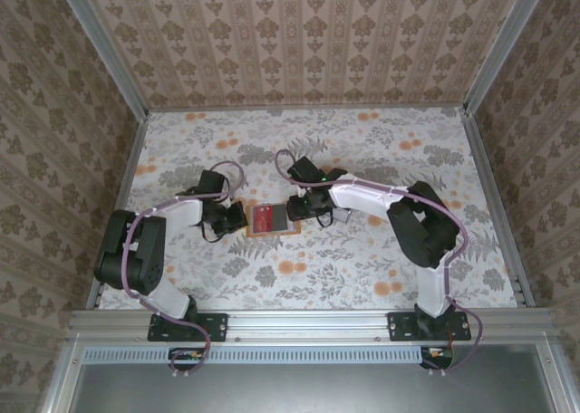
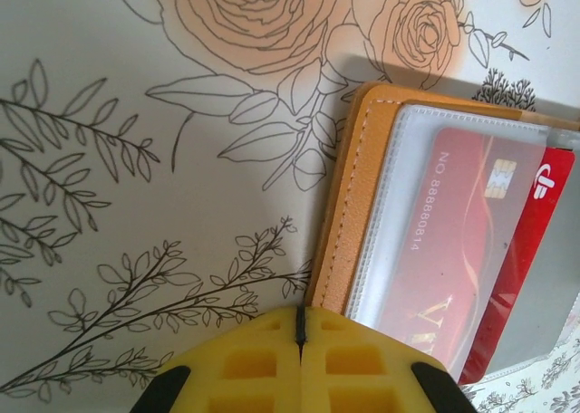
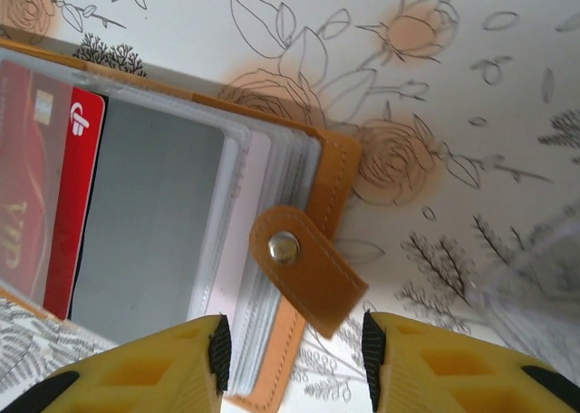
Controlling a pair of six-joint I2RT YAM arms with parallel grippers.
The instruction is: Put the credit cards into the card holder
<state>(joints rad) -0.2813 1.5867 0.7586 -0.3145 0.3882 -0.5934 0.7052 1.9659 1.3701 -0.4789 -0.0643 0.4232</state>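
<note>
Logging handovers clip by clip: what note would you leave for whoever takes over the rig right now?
Grippers: the left gripper is shut and empty, tips at the card holder edge. The right gripper is open, fingers either side of the snap tab, holding nothing.
Things: the card holder lies open on the table between the arms.
Done: the red card sits in a clear sleeve, logo end uncovered.
Left: probably push it fully in. Whether more cards remain, I cannot tell.
</note>
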